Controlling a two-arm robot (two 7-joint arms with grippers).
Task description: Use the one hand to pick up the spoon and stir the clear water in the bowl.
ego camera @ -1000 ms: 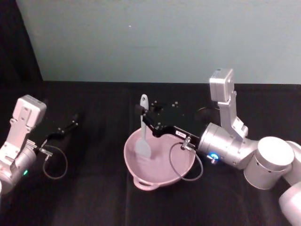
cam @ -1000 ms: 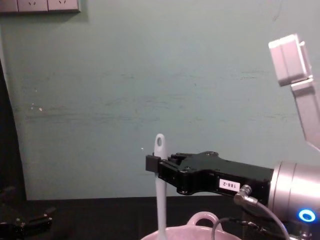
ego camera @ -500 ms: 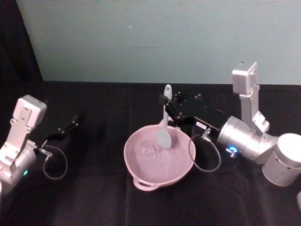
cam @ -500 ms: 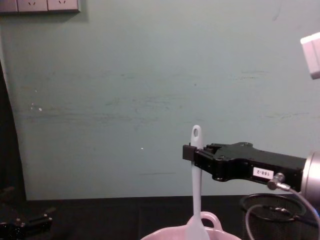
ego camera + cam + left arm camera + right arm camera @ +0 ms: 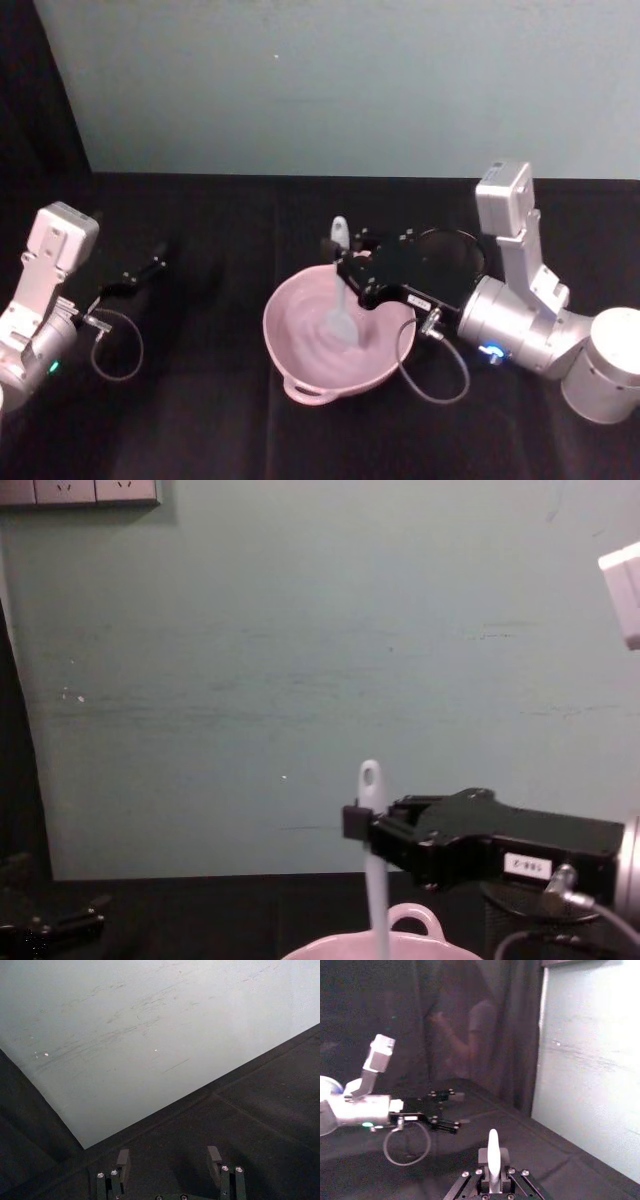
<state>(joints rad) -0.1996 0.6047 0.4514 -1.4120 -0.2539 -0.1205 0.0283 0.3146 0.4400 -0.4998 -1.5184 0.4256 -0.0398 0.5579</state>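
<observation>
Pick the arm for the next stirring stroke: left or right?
Right. The right gripper is shut on the handle of the spoon, with the blade down inside the bowl. The left gripper sits open and empty off to the robot's left, well apart from the bowl.

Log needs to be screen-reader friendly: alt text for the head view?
The right black angular gripper, shut on a white plastic spoon, holds it upright with the blade in the rippled water of a pale pink round bowl on a black table. The left gripper rests open at the table's left.
</observation>
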